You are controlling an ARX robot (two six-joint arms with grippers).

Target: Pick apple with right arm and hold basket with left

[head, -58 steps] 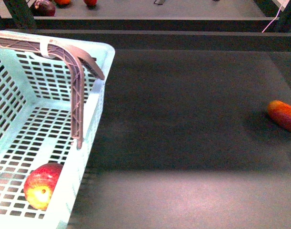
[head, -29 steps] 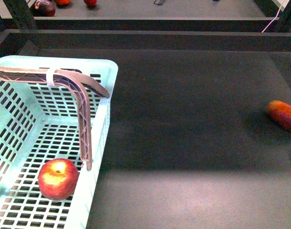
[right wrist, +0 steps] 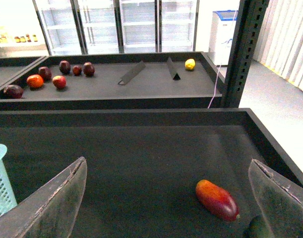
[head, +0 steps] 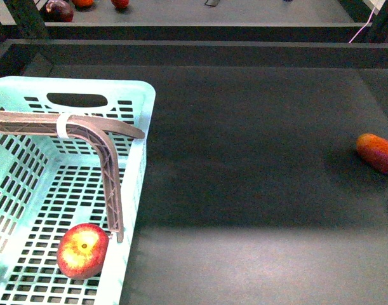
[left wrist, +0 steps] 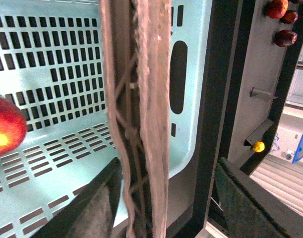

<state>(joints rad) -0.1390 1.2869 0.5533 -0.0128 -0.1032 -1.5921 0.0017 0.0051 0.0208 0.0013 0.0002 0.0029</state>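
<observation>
One apple [head: 83, 250] lies in the basket [head: 140, 127] — basket's left side cut off

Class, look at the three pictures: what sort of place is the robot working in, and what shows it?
Probably a mock shop or supermarket: glass-door fridge cabinets along the back wall, dark produce shelves holding loose fruit, and a shopping basket with an apple inside.

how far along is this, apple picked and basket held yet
Looks nearly done: the round red-yellow apple lies on the slotted floor of the pale mint plastic basket. In hand: the left gripper straddles the basket's grey-brown ribbed handle; whether it clamps is unclear. The right gripper is open and empty. Nothing obvious remains.
</observation>
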